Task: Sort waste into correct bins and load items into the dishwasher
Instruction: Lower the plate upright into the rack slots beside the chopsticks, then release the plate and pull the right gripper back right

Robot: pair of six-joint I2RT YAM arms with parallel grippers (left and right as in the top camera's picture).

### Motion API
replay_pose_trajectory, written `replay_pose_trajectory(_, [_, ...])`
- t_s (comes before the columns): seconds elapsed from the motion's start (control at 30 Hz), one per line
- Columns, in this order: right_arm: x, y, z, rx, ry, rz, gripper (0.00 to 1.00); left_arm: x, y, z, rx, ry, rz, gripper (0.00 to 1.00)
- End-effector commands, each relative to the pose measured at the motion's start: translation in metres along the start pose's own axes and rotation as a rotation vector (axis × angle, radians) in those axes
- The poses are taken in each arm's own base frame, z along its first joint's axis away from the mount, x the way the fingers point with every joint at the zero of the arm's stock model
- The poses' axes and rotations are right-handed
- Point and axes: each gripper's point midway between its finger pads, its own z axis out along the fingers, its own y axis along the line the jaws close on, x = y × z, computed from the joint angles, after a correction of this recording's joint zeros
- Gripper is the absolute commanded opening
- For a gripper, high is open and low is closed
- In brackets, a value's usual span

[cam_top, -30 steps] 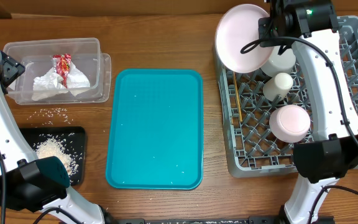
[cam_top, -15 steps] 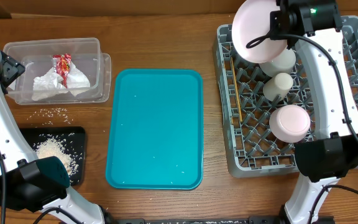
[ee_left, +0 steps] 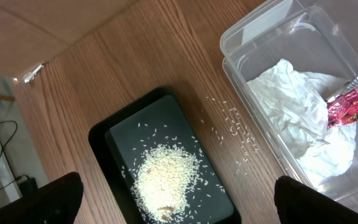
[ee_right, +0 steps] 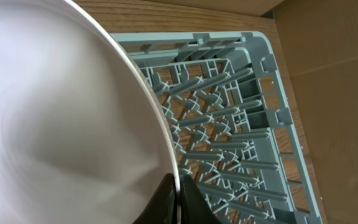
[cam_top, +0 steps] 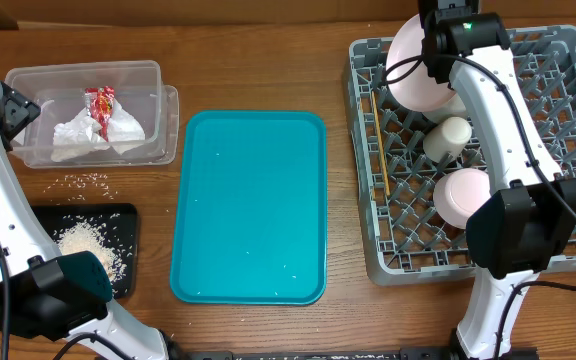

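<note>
Right arm, rack end:
- Right fingers [ee_right: 178, 194] were clenched on the rim of the large pink plate [cam_top: 416, 62]. It was held tilted over the far left corner of the grey rack [cam_top: 568, 130].
- The grip was a thin edge pinch only. Judged risk: the plate could swivel or slide out on the way down, since most of its weight hung away from the grip.
- A white dish [cam_top: 455, 100], a white cup [cam_top: 455, 136] and a pink bowl [cam_top: 465, 195] stood close by in the rack. A wide plate lowered there might knock one of them, or catch the chopsticks [cam_top: 379, 150] along the rack's left side.
- If the rim missed a gap between pegs, the plate would likely lie flat rather than stand.

Left arm, bin end:
- Left fingers [ee_left: 42, 202] were spread wide, grasping nothing, above the black tray [ee_left: 104, 134] with its rice [ee_left: 166, 177].
- Napkin [cam_top: 88, 135] and wrapper [cam_top: 101, 104] lay in the clear tub [cam_top: 158, 72].
- Loose grains [cam_top: 86, 181] lay on the worktop [cam_top: 268, 45] between tub and tray. They looked easy to scatter.
- The teal tray [cam_top: 248, 200] looked bare apart from a few specks.

Hard to make out:
- From overhead, the wrist housing covered the grip.
- The plate filled much of the right wrist view and hid the pegs under it.
- Whether its lower edge touched the rack or the white dish could not be told.
- The white dish was largely covered, so its shape stayed unclear.
</note>
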Motion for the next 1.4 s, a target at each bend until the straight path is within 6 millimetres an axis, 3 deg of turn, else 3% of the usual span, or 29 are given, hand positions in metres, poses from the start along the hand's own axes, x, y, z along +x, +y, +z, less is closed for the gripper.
replay_pose_trajectory(0.0, [-0.001,-0.003,-0.007,0.007,-0.01,0.011,0.04,-0.004,0.005,-0.009,0.009,-0.025,-0.033,1.0])
replay_pose_trajectory(0.1, [0.001,0.009,-0.012,-0.022,-0.007,-0.011,0.04,-0.004,0.005,-0.009,0.009,-0.025,-0.033,1.0])
replay_pose_trajectory(0.2, [0.0,0.029,-0.026,-0.05,-0.028,-0.022,0.11,-0.004,0.005,-0.009,0.009,-0.025,-0.033,1.0])
replay_pose_trajectory(0.33, [0.002,0.05,-0.041,-0.092,-0.042,-0.04,0.32,-0.004,0.005,-0.009,0.009,-0.025,-0.033,1.0])
replay_pose_trajectory(0.43, [0.006,0.066,-0.052,-0.166,-0.038,-0.06,0.68,-0.004,0.005,-0.009,0.009,-0.025,-0.033,1.0])
replay_pose_trajectory(0.57, [0.007,0.069,-0.073,-0.249,-0.031,0.012,0.78,-0.004,0.005,-0.009,0.009,-0.025,-0.033,1.0])
replay_pose_trajectory(0.67, [0.005,0.066,-0.104,-0.373,-0.034,0.07,1.0,-0.004,0.005,-0.009,0.009,-0.025,-0.033,1.0])
replay_pose_trajectory(0.83, [-0.003,0.055,-0.165,-0.616,-0.097,0.137,1.0,-0.004,0.005,-0.009,0.009,-0.025,-0.033,1.0])
replay_pose_trajectory(0.97, [0.002,0.031,-0.198,-0.688,-0.12,0.192,1.0,-0.004,0.005,-0.009,0.009,-0.025,-0.033,1.0])
replay_pose_trajectory(1.07, [0.021,0.005,-0.211,-0.673,-0.089,0.217,1.0,-0.004,0.005,-0.009,0.009,-0.025,-0.033,1.0])
replay_pose_trajectory(1.27, [0.066,-0.022,-0.214,-0.592,0.036,0.208,1.0,-0.004,0.005,-0.009,0.009,-0.025,-0.033,1.0])
replay_pose_trajectory(1.37, [0.078,-0.031,-0.216,-0.569,0.051,0.216,1.0,-0.004,0.005,-0.009,0.009,-0.025,-0.033,1.0])
